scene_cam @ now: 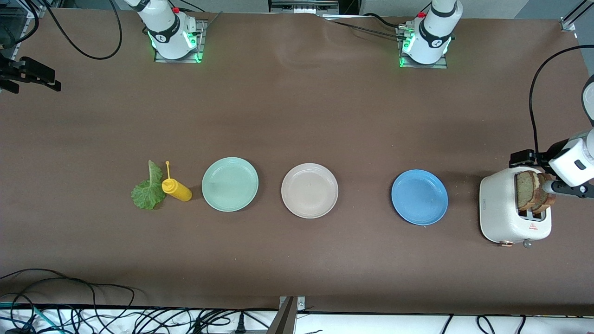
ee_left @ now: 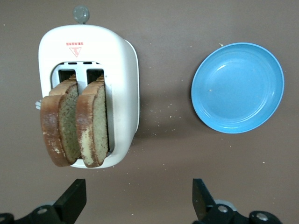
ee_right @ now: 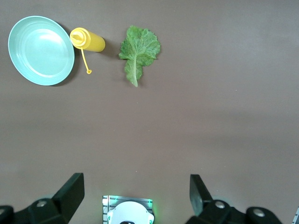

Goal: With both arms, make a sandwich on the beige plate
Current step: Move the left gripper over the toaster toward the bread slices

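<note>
Nearest the front camera, toward the left arm's end of the table, a white toaster (scene_cam: pixel 510 213) is standing with two bread slices (scene_cam: pixel 533 190) sticking up out of its slots. A row of three plates is lying across the middle of the table, a little farther from that camera than the toaster's front: the blue plate (scene_cam: pixel 419 196) beside the toaster, the beige plate (scene_cam: pixel 309 190) at the centre and bare, and the mint plate (scene_cam: pixel 230 184) toward the right arm's end. Beside the mint plate a yellow bottle (scene_cam: pixel 176 189) is standing upright, close to a lettuce leaf (scene_cam: pixel 148 189) that is lying flat on the table.

The left gripper (ee_left: pixel 138 200) is hovering over the table just beside the toaster, its jaws standing wide apart and holding nothing. The right gripper (ee_right: pixel 135 198) is hanging high near its own base at the table's far edge, looking down on the leaf, its jaws likewise spread wide and empty; that arm appears to be waiting.

Nothing is on the beige plate yet, so the sandwich is not begun. The step in hand is probably fetching the first slice. That calls for the left gripper coming over the toaster, straddling one slice by its thin faces without catching its neighbour, closing, lifting straight up, then carrying it over the blue plate to the beige one.
</note>
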`<state>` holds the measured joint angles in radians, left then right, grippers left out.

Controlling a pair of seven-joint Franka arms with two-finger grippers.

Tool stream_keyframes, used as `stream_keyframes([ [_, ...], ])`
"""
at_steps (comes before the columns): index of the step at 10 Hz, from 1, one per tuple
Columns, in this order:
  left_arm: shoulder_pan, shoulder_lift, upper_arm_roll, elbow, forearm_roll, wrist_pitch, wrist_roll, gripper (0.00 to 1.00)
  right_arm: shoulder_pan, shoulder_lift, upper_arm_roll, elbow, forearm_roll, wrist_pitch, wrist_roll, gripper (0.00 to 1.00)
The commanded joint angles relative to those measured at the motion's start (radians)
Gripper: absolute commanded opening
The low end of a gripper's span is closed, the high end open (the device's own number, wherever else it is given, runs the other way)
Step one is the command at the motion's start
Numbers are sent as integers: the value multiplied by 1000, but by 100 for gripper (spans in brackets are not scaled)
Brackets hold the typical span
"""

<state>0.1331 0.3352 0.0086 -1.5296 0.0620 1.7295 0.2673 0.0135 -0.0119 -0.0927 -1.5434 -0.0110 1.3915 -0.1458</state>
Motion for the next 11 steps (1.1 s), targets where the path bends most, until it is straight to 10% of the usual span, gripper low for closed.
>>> stream_keyframes([
  [1,17,42,-7,54,12,1,30,100,-6,-8,4,-3,-7,-8,-9,100],
  [11,52,171,-7,149,21,45,32,100,-6,-8,4,0,-7,-9,-9,100],
])
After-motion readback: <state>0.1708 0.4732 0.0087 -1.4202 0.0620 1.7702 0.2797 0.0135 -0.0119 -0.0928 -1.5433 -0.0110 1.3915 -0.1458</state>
